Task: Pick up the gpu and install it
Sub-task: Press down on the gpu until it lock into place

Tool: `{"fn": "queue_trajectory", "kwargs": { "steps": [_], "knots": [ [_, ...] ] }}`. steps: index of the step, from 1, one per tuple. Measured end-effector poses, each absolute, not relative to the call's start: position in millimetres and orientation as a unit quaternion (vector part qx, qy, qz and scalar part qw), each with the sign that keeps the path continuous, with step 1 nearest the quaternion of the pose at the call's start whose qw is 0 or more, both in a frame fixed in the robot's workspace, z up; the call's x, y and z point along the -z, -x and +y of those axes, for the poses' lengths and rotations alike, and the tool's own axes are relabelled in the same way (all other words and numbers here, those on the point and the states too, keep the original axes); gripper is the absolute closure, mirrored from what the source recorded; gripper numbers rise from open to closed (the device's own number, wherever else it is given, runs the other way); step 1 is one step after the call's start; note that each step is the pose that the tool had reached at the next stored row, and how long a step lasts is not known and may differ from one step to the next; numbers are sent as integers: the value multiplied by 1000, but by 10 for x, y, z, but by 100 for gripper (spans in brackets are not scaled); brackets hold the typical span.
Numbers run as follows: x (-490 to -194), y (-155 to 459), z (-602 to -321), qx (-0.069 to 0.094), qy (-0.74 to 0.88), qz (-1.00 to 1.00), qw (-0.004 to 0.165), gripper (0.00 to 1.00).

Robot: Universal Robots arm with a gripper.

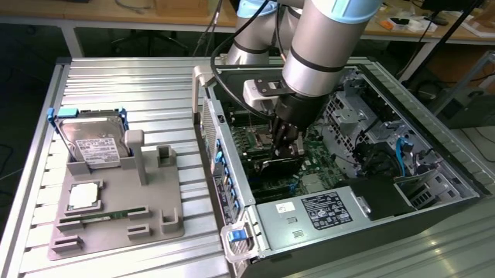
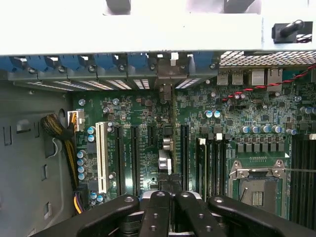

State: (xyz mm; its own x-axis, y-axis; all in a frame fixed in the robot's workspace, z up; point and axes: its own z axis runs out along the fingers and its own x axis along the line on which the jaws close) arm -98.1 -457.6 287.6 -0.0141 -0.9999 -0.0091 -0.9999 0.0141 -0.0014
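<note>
The gpu (image 1: 280, 167), a thin dark card, stands on edge on the green motherboard (image 1: 317, 174) inside the open PC case. In the wrist view the gpu (image 2: 165, 158) runs edge-on between the black expansion slots toward the rear bracket bay. My gripper (image 1: 288, 152) reaches down into the case directly over the card's upper edge. The black fingers (image 2: 157, 212) are shut, pressed together at the gripper (image 2: 170, 197) right over that edge. Whether they pinch the card or only rest on it I cannot tell.
A grey parts tray (image 1: 155, 226) on the exterior view's left holds a silver hard drive (image 1: 93, 145), a CPU (image 1: 83, 197) and a green RAM stick (image 1: 108, 215). Case walls, a drive cage (image 1: 363, 116) and the power supply (image 1: 332, 211) hem the gripper in. The CPU socket (image 2: 256, 190) sits beside the slots.
</note>
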Motion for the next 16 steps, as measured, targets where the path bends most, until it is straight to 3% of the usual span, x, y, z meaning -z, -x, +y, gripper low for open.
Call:
{"fn": "queue_trajectory", "kwargs": {
  "steps": [16],
  "knots": [
    [-2782,1027,-4469,-3,702,713,4,89]
  ]
}}
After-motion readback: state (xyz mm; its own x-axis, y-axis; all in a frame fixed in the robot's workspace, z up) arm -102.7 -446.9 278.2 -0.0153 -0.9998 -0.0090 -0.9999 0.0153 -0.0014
